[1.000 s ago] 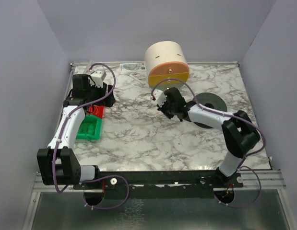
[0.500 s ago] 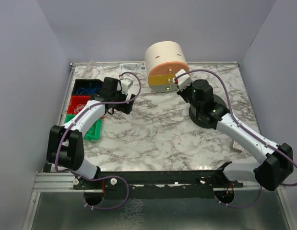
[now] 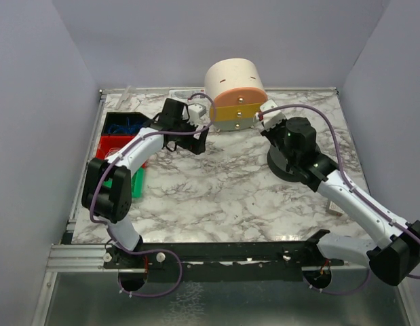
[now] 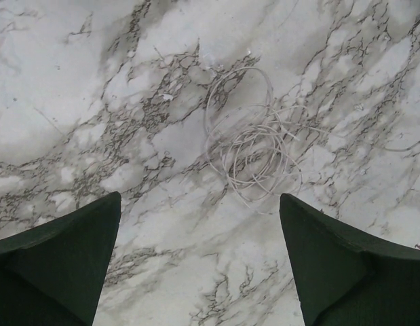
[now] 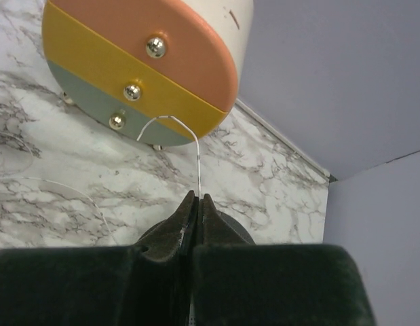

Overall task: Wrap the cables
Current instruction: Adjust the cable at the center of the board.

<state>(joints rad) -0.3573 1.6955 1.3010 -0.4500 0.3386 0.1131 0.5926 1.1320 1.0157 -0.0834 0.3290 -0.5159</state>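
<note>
A loose coil of thin whitish cables (image 4: 247, 146) lies on the marble table. My left gripper (image 4: 199, 197) hangs above it, open, its dark fingers (image 4: 74, 238) wide apart and empty; from above it sits left of the drum (image 3: 196, 132). My right gripper (image 5: 197, 197) is shut on one thin cable strand (image 5: 196, 156), which rises from the fingertips and bends over towards the lowest brass knob (image 5: 117, 121) on the drum face. A dark grey spool (image 3: 288, 166) lies flat beneath the right wrist (image 3: 267, 122).
A cream drum (image 3: 235, 95) with an orange, yellow and grey face stands at the back. Black (image 3: 121, 123), red (image 3: 109, 144) and green (image 3: 136, 182) bins line the left edge. Grey walls close in the table on three sides.
The left arm swung right from the bins to the spot left of the drum. The right arm moved from mid-table back and right to the drum face, staying shut.
</note>
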